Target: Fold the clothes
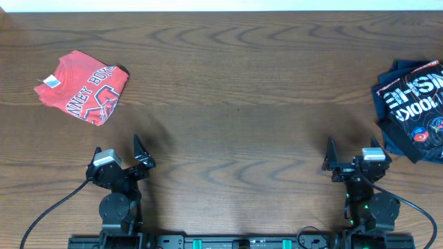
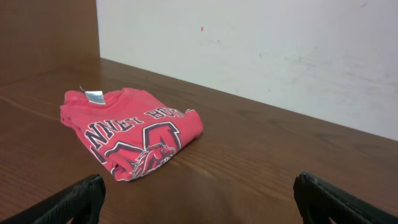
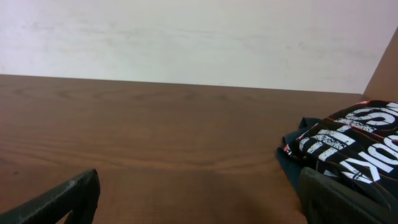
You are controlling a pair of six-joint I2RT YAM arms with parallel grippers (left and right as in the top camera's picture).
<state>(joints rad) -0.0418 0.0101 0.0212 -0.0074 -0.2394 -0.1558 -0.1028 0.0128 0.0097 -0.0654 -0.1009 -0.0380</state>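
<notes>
Both pincers of the two-arm rig stand with jaws spread wide and nothing between them, well above the wooden table (image 1: 235, 83), near its 6 o'clock edge in the overhead view. The left gripper (image 1: 116, 146) sits at about 7 o'clock over the tabletop and the right gripper (image 1: 353, 149) at about 5 o'clock, well apart from each other. Neither touches any cloth.

From the left gripper (image 2: 199, 180), the red tee (image 1: 86, 86) lies at about 11 o'clock, well clear of the fingers. It is a compact folded bundle with white and navy lettering facing up and a small pale neck label at its far-left corner. The left wrist camera shows the red tee (image 2: 134, 134) flat on the wood, with the pale wall (image 2: 280, 50) behind it.

From the right gripper (image 3: 199, 177), the black jersey (image 1: 415, 104) lies at about 2 o'clock, at the table's 3 o'clock edge and partly cut off by the frame. It is a loose heap with white block lettering and small coloured logos on top. A dark navy piece (image 1: 390, 144) shows beneath its edges. In the right wrist view the black jersey (image 3: 348, 146) lies just beyond the right-hand fingertip, though whether the two touch cannot be told.

A black cable (image 1: 48, 207) trails from each arm's wrist.
</notes>
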